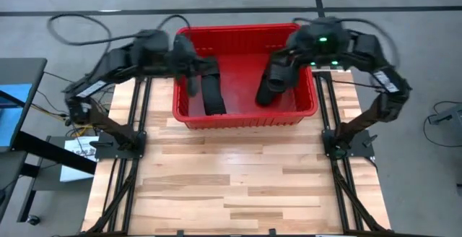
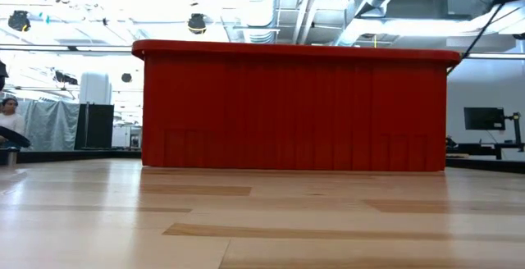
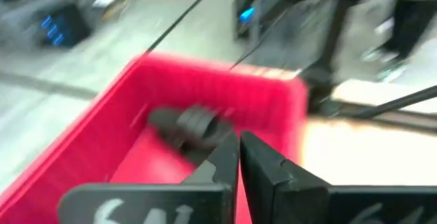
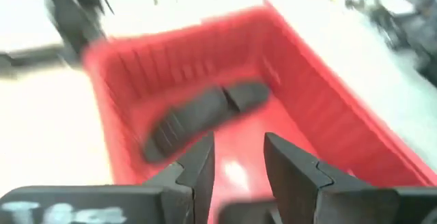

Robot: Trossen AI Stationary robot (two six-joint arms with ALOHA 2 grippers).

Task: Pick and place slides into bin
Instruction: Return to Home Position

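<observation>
**Now: Status View by View**

**High view.** The red bin [image 1: 245,119] sits at the far middle of the wooden table [image 1: 238,186]. Black slides [image 1: 211,92] lie inside it, some left of centre and some right of centre. The left claw [image 1: 191,74] hangs over the bin's left part. The right claw [image 1: 284,62] hangs over its right part.

**Low view.** Only the bin's near wall shows here. The slides and both arms are hidden. A person [image 2: 8,115] shows at the far left, in the room behind.

**Left wrist view.** The fingers [image 3: 220,166] nearly touch, with a thin slit between them. They hold nothing. One slide lies on the bin floor beyond.

**Right wrist view.** The fingers stand partly apart, with nothing between them. Slides lie in the bin beyond.

**Writing.** White marks [image 3: 140,214] show on each claw body in the wrist views. They cannot be read.
</observation>
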